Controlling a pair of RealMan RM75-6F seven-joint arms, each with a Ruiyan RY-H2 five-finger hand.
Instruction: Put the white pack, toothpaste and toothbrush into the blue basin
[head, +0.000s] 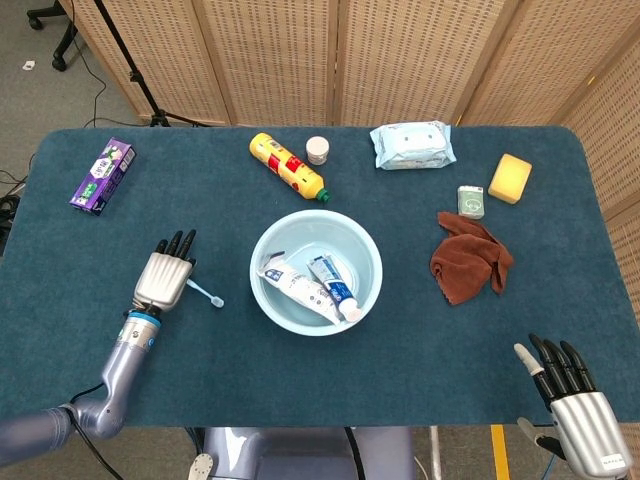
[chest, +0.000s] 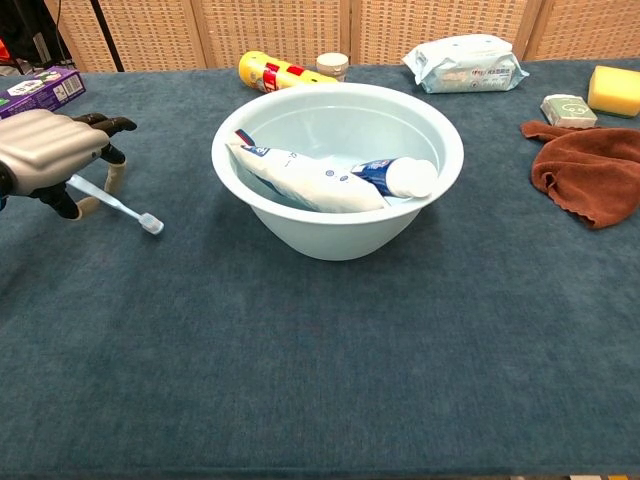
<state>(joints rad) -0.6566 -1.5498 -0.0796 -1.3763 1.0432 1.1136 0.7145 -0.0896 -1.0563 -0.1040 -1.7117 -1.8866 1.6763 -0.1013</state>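
Observation:
The light blue basin (head: 316, 214) (chest: 330, 232) stands mid-table. Inside it lie the white pack (head: 293, 288) (chest: 300, 180) and, to its right, the toothpaste (head: 331, 279) (chest: 392, 176). The pale blue toothbrush (head: 206, 293) (chest: 126, 207) is left of the basin, its handle under my left hand (head: 164, 277) (chest: 48, 160). That hand's fingers are curled round the handle, and the bristle end sticks out toward the basin. My right hand (head: 574, 399) hangs off the table's near right corner with fingers spread and nothing in it.
Along the back lie a yellow bottle (head: 287, 167), a small jar (head: 317, 150) and a wipes pack (head: 412, 145). A yellow sponge (head: 511, 178), a small green box (head: 471, 201) and a brown cloth (head: 470, 258) are on the right. A purple box (head: 102, 175) lies at far left.

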